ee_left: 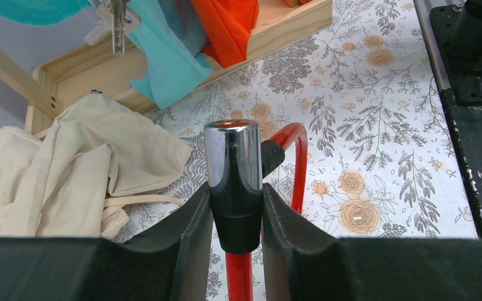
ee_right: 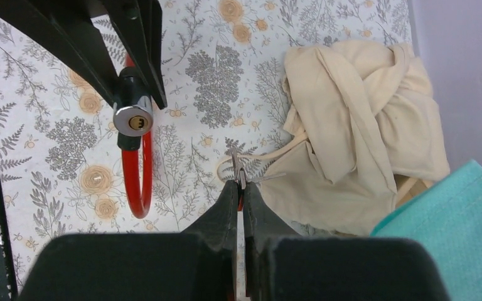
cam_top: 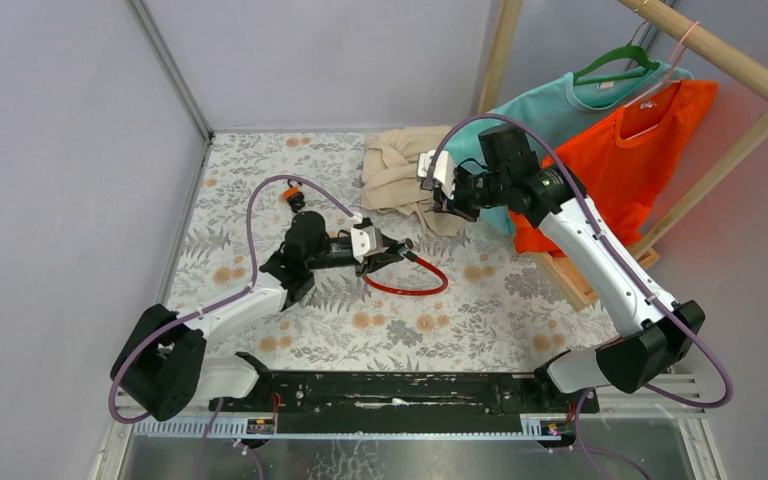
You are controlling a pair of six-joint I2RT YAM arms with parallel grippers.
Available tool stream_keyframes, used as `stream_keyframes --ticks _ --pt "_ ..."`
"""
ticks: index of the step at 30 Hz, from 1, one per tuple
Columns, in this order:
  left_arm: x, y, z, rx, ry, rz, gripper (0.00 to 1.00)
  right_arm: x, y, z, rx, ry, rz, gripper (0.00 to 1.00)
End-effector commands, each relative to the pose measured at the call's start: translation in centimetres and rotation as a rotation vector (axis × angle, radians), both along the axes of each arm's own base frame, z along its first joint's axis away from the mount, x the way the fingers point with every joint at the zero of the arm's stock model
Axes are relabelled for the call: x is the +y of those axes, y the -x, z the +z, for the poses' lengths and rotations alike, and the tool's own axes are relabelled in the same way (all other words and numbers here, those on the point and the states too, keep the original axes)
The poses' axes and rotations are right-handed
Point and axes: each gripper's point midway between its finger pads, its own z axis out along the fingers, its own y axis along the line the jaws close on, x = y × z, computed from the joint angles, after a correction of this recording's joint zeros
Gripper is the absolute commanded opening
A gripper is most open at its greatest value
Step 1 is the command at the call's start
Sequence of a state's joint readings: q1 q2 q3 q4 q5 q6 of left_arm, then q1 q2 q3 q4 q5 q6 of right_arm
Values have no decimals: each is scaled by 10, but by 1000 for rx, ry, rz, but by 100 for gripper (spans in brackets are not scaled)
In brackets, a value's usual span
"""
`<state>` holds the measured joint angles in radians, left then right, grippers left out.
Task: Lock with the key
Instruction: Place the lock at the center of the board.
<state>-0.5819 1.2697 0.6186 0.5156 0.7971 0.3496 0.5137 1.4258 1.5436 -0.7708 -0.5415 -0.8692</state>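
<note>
Key (ee_right: pixel 236 166) pinched in closed right claw (ee_right: pixel 238 186) near cream cloth (ee_right: pixel 351 125), lock barrel (ee_left: pixel 231 153) clamped in left claw (ee_left: pixel 237 210) above table (cam_top: pixel 500 300), keyhole (ee_right: pixel 133 121) facing key but well apart: bring both onto one line, then push straight in before turning

Left jaws gripping, right jaws pinched shut

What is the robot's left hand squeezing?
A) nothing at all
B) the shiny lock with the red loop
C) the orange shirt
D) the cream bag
B: the left gripper is clamped on both sides of the shiny lock, and the red loop curves out from behind it.
</note>
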Motion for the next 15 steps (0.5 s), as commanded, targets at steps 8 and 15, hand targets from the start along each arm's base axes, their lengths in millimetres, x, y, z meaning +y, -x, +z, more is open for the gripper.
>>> stream_keyframes --ticks 8,15 --pt "20 -33 25 144 121 156 0 -29 -18 35 -33 -112 -366 0" --pt "62 -88 50 292 180 406 0 -49 4 -40 57 20 -384 0"
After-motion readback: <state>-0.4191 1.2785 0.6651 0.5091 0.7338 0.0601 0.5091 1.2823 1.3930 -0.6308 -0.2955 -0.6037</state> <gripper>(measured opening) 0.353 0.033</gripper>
